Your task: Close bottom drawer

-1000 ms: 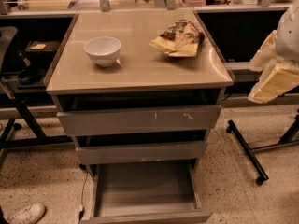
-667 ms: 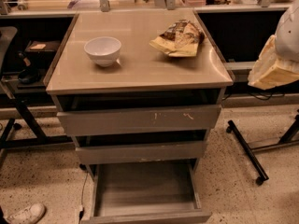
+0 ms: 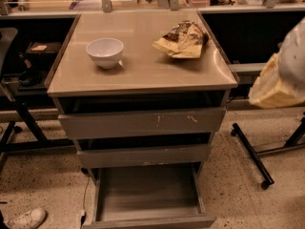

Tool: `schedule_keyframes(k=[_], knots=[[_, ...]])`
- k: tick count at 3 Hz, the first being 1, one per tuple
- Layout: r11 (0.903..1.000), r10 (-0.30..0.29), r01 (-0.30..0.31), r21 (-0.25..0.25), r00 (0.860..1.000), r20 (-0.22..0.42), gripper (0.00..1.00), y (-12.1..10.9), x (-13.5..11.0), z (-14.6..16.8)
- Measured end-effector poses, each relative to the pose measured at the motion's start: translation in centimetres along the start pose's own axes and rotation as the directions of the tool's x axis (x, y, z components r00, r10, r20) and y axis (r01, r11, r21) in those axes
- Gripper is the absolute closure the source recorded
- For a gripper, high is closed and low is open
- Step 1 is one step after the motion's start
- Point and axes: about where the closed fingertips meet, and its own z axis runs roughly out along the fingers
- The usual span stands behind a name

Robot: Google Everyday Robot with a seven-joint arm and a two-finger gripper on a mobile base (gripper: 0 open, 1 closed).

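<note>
Bottom drawer [image 3: 148,197] pulled out at base of cabinet [image 3: 143,123], tray bare. Gripper [image 3: 273,86] right of cabinet, above tabletop [image 3: 143,70] height, clear of drawer; grip shut.

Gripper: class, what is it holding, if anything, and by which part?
Nothing visible. The gripper hangs right of the cabinet, higher than its top, apart from the open bottom drawer.

Gripper [image 3: 274,87] at right edge — dropped back lower.
</note>
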Motion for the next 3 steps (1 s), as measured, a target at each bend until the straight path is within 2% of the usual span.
schedule_keyframes(k=[1, 2, 3], knots=[[1.0000, 0.002, -0.001, -0.005, 0.999, 0.032, 1.00, 3.4, 0.5, 4.8], [0.9968, 0.012, -0.011, -0.079, 1.000, 0.012, 1.00, 7.5, 2.2, 11.5], [0.9888, 0.014, -0.017, -0.148, 1.000, -0.021, 1.00, 10.7, 3.6, 14.1]])
